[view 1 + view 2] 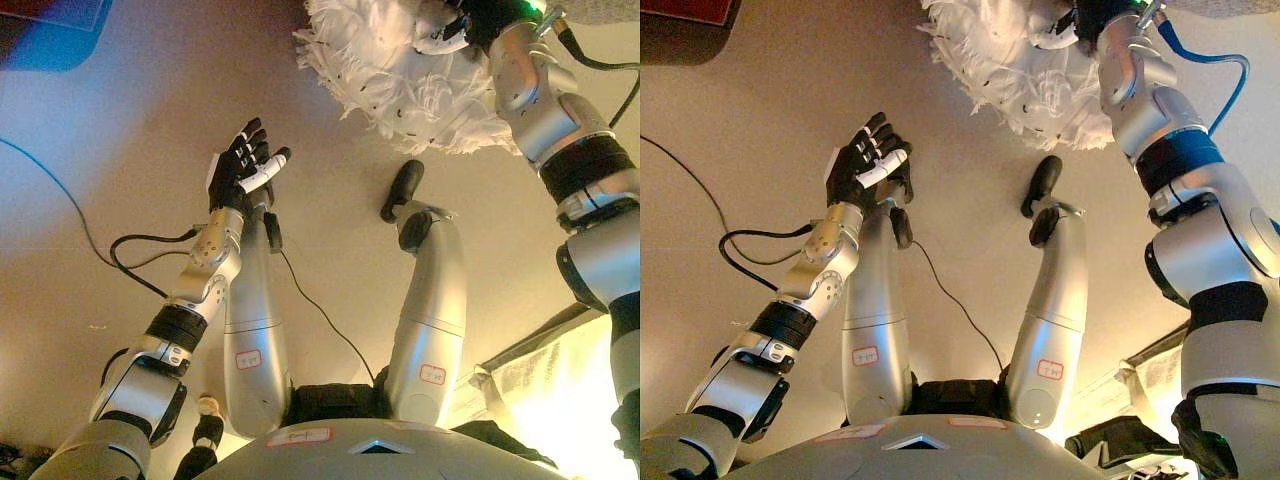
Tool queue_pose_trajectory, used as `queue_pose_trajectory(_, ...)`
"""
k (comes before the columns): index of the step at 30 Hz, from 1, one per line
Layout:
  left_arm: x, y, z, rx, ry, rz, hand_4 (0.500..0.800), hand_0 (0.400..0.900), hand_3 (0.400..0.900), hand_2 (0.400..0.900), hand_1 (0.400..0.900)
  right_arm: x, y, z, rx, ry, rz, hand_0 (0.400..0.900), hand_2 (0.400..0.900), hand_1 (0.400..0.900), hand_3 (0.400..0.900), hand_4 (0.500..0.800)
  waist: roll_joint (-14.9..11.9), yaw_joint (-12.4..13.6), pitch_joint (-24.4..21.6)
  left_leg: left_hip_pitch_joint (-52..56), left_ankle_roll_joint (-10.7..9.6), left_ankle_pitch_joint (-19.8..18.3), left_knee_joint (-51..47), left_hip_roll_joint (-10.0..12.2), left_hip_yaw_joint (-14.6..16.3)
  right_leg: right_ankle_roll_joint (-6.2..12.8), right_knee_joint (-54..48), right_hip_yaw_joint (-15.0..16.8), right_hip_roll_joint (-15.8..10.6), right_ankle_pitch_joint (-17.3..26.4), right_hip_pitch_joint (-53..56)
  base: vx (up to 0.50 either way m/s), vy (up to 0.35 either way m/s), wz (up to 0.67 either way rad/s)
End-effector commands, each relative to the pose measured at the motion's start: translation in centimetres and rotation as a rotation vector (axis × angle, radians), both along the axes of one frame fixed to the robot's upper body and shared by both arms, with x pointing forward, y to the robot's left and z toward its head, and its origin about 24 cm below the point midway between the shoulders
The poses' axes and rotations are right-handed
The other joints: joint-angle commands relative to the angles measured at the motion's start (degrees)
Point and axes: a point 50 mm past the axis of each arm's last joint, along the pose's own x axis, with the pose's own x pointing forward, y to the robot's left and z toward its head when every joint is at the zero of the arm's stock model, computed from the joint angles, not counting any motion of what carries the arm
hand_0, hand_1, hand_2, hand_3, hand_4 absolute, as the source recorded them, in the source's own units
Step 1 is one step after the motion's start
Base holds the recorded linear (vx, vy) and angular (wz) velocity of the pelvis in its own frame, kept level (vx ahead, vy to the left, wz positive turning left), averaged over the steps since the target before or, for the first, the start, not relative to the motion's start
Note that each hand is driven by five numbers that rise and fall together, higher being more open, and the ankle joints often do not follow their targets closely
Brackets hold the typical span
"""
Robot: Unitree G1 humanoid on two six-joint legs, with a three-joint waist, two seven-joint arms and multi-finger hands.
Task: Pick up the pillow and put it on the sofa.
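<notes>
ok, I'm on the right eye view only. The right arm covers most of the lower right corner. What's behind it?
Observer: In the left eye view the right arm sits further right, so the corner shows. There is a pale crumpled cloth with a straight dark edge along its upper side.
Operator: Anything low on the left side that I'm missing?
Observer: Yes, a small dark thing with a pale round top, close beside the left arm. It doesn't show in your view. I can't tell what it is.
</notes>
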Motion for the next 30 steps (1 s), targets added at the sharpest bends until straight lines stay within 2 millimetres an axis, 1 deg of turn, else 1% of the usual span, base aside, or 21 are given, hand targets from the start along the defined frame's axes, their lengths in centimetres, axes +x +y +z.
queue_pose_trajectory(1,-0.2,-0.1,1.2,-0.047,-0.09,0.032,0.8,0.9,0.9,0.9,0.9,-2.9,1.9,8.4,0.06,-0.384,0.17,0.4,0.4,0.4,0.4,0.5,-0.5,0.2,-0.2,7.4,-0.8,-8.4,0.1,0.1,-1.0,4.47,-3.9,1.8,1.2,0.2,6.4,-0.09,0.024,-0.05)
queue_pose_trajectory(2,-0.2,0.5,1.2,-0.053,-0.101,0.075,0.8,0.9,0.9,0.9,0.9,-3.8,1.6,8.2,0.066,-0.425,0.193,0.4,0.4,0.4,0.4,0.5,-0.7,-0.3,-0.1,8.8,-0.4,-6.1,-1.9,0.0,-0.5,4.18,-6.4,1.8,1.3,2.7,8.0,-0.09,0.024,-0.06)
queue_pose_trajectory(5,-0.4,1.2,1.0,-0.06,-0.109,0.128,0.8,0.9,0.9,0.9,0.9,-5.2,1.1,7.3,0.093,-0.482,0.225,0.4,0.4,0.4,0.4,0.5,-0.8,-0.8,-0.1,13.6,-0.3,-5.4,-4.9,0.0,0.3,4.42,-9.8,1.4,1.6,3.8,12.7,-0.01,0.015,-0.09)
queue_pose_trajectory(7,-0.5,1.5,0.7,-0.05,-0.1,0.138,0.8,0.9,0.9,0.9,0.9,-5.5,0.8,6.7,0.098,-0.486,0.229,0.4,0.4,0.4,0.4,0.5,-0.9,-0.8,-0.1,15.5,-0.2,-5.1,-6.0,0.0,0.5,4.54,-11.1,1.3,1.7,4.4,14.4,0.03,0.014,-0.11)
queue_pose_trajectory(8,-0.8,2.1,0.4,-0.044,-0.098,0.174,0.8,0.9,0.9,0.9,0.9,-6.5,0.6,6.1,0.107,-0.513,0.251,0.4,0.4,0.4,0.4,0.5,-1.0,-1.2,-0.5,18.6,-0.2,-4.8,-7.5,-0.1,1.2,4.73,-13.7,1.2,2.1,5.1,17.8,0.05,0.013,-0.12)
queue_pose_trajectory(9,-1.0,2.4,0.3,-0.038,-0.101,0.188,0.8,0.9,0.9,0.9,0.9,-6.8,0.3,5.4,0.117,-0.51,0.253,0.4,0.4,0.4,0.4,0.5,-1.0,-1.3,-0.7,20.4,-0.2,-4.6,-8.4,-0.1,1.4,4.75,-15.1,1.0,2.3,5.6,19.7,0.05,0.013,-0.12)
queue_pose_trajectory(10,-1.0,2.4,0.3,-0.036,-0.1,0.187,0.8,0.9,0.9,0.9,0.9,-6.8,0.3,5.3,0.118,-0.509,0.251,0.4,0.4,0.4,0.4,0.5,-1.0,-1.2,-0.5,20.7,-0.2,-4.5,-8.6,-0.1,1.4,4.75,-15.3,1.0,2.3,5.7,20.0,0.04,-0.002,-0.08)
queue_pose_trajectory(12,-1.5,3.0,-0.2,-0.02,-0.092,0.217,0.8,0.9,0.9,0.9,0.9,-7.7,0.2,4.7,0.126,-0.532,0.268,0.4,0.4,0.4,0.4,0.5,-1.2,-1.4,-1.2,24.6,-0.2,-4.0,-11.1,0.1,1.9,4.97,-18.8,0.7,2.8,6.8,24.1,0.04,-0.005,-0.09)
queue_pose_trajectory(14,-1.5,3.0,-0.2,-0.02,-0.092,0.217,0.8,0.9,0.9,0.9,0.9,-7.7,0.2,4.7,0.126,-0.532,0.268,0.4,0.4,0.4,0.4,0.5,-1.2,-1.4,-1.2,24.6,-0.2,-4.0,-11.1,0.1,1.9,4.97,-18.8,0.7,2.8,6.8,24.1,0.05,-0.009,-0.08)
queue_pose_trajectory(15,-2.3,3.8,-1.0,-0.017,-0.071,0.261,0.8,0.9,0.9,0.9,0.9,-9.1,0.1,3.5,0.154,-0.549,0.302,0.4,0.4,0.4,0.4,0.5,-1.6,-1.5,-2.5,29.9,-0.2,-3.4,-14.2,0.3,2.4,5.33,-23.2,0.3,3.3,8.2,29.7,0.11,-0.027,-0.13)
queue_pose_trajectory(17,-3.2,4.4,-2.2,-0.005,-0.03,0.286,0.8,0.9,0.9,0.9,0.9,-10.3,0.1,2.3,0.183,-0.542,0.335,0.4,0.4,0.4,0.4,0.5,-2.1,-1.6,-4.4,35.3,-0.2,-2.7,-17.5,0.5,2.7,5.52,-27.5,-0.4,3.6,9.4,35.7,0.15,-0.048,-0.09)
queue_pose_trajectory(19,-4.0,4.7,-3.2,0.006,0.004,0.292,0.8,0.9,0.9,0.9,0.9,-11.2,0.0,1.6,0.209,-0.542,0.35,0.4,0.4,0.4,0.4,0.5,-2.3,-1.6,-5.8,39.1,-0.4,-2.0,-20.0,0.8,3.1,5.87,-30.8,-1.1,3.6,10.5,39.9,0.09,-0.029,-0.02)
queue_pose_trajectory(20,-4.0,4.7,-3.2,0.007,0.004,0.291,0.8,0.9,0.9,0.9,0.9,-11.2,-0.1,1.6,0.21,-0.541,0.349,0.4,0.4,0.4,0.4,0.5,-2.4,-1.6,-5.8,39.3,-0.3,-1.4,-20.6,0.6,3.1,5.86,-31.4,-1.2,3.5,11.1,40.2,0.06,-0.003,-0.03)
queue_pose_trajectory(21,-4.3,4.8,-3.5,0.011,0.015,0.29,0.8,0.9,0.9,0.9,0.9,-11.5,-0.1,1.0,0.228,-0.531,0.358,0.4,0.4,0.4,0.4,0.5,-2.4,-1.5,-6.5,41.0,-0.2,-1.2,-21.9,0.6,3.3,6.01,-32.7,-1.5,3.6,11.4,41.8,0.05,0.013,-0.08)
queue_pose_trajectory(22,-4.7,5.0,-3.9,0.021,0.03,0.291,0.8,0.9,0.9,0.9,0.9,-11.9,-0.1,0.9,0.239,-0.532,0.367,0.4,0.4,0.4,0.4,0.5,-2.5,-1.4,-7.2,43.2,-0.4,-0.7,-23.8,1.0,3.6,6.26,-34.4,-1.8,3.6,11.9,43.9,0.16,-0.007,-0.13)
queue_pose_trajectory(23,-5.6,5.3,-4.9,0.016,0.07,0.293,0.8,0.9,0.9,0.9,0.9,-12.6,-0.2,0.2,0.265,-0.513,0.385,0.4,0.4,0.4,0.4,0.5,-2.6,-1.2,-8.9,46.7,-0.7,-0.4,-26.1,1.6,4.1,6.67,-37.0,-2.2,3.7,12.6,47.7,0.17,-0.016,-0.08)
queue_pose_trajectory(24,-6.1,5.5,-5.5,0.019,0.093,0.297,0.8,0.9,0.9,0.9,0.9,-12.9,-0.5,-0.1,0.282,-0.501,0.383,0.4,0.4,0.4,0.4,0.5,-2.8,-1.1,-9.9,48.6,-0.8,0.0,-27.6,1.8,4.4,6.86,-38.7,-2.7,3.6,13.0,49.9,0.17,-0.012,0.01)
queue_pose_trajectory(25,-6.5,5.7,-5.8,0.023,0.109,0.298,0.8,0.9,0.9,0.9,0.9,-13.2,-0.7,-0.1,0.289,-0.501,0.389,0.4,0.4,0.4,0.4,0.5,-2.8,-1.1,-10.8,49.9,-0.9,0.6,-29.0,1.8,4.5,7.07,-40.0,-3.1,3.4,13.6,51.2,0.08,0.004,0.05)
queue_pose_trajectory(26,-6.5,5.7,-5.9,0.024,0.111,0.296,0.8,0.9,0.9,0.9,0.9,-13.3,-0.8,-0.1,0.29,-0.498,0.388,0.4,0.4,0.4,0.4,0.5,-2.8,-1.1,-10.7,50.3,-0.9,0.8,-29.4,1.7,4.5,7.08,-40.4,-3.2,3.5,13.8,51.7,0.12,0.022,0.04)
queue_pose_trajectory(27,-7.4,6.0,-6.8,0.03,0.151,0.297,0.8,0.9,0.9,0.9,0.9,-13.9,-1.2,0.0,0.319,-0.497,0.401,0.4,0.4,0.4,0.4,0.5,-2.8,-1.1,-12.9,53.0,-1.4,1.3,-31.5,2.1,5.0,7.51,-42.9,-3.6,3.3,14.4,54.5,0.14,0.011,0.03)
queue_pose_trajectory(30,-8.7,6.6,-7.9,0.033,0.203,0.299,0.8,0.9,0.9,0.9,0.9,-14.3,-2.0,0.1,0.346,-0.481,0.405,0.4,0.4,0.4,0.4,0.5,-2.9,-0.5,-15.4,57.0,-2.0,2.2,-35.0,2.4,5.4,7.87,-46.8,-4.5,3.5,15.6,58.5,0.15,0.006,0.03)
